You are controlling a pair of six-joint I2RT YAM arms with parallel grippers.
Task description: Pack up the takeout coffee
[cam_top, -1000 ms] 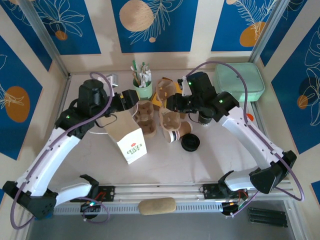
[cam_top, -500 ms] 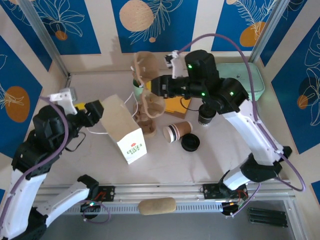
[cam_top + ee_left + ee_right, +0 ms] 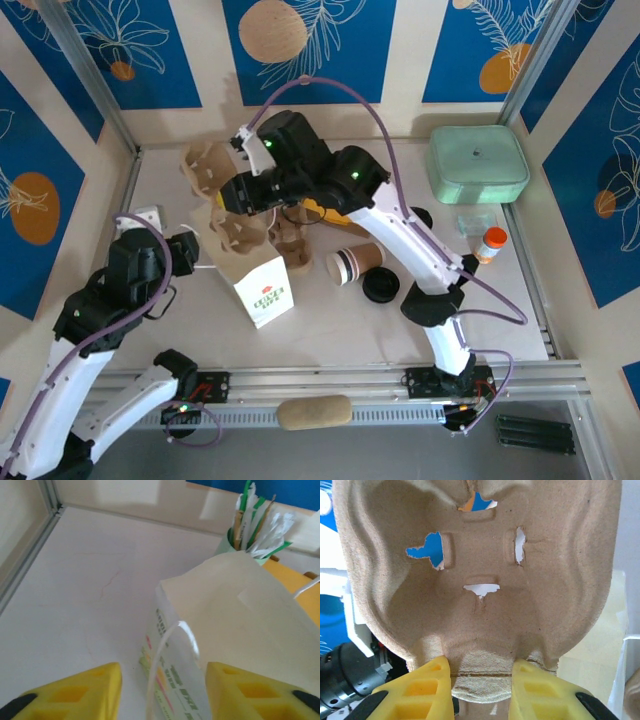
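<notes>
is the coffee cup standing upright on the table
No, the cup lies on its side on the table, next to the black lid.

The bag (image 3: 240, 625) stands right in front of your left pincer (image 3: 162, 692), the utensil cup (image 3: 227, 545) behind it. The carrier (image 3: 480, 580) sits between your right pincer's (image 3: 481, 680) fingers. The coffee cup (image 3: 355, 263) lies beside its lid (image 3: 381, 286).

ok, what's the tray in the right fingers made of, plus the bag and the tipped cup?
Tray: looks like moulded paper pulp, matte tan, fibrous with ragged holes.
Bag: thin cream paper, smooth matte, printed side, pale cord handle.
Cup: probably kraft paper, brown with white and dark bands; any lining can't be told.
</notes>
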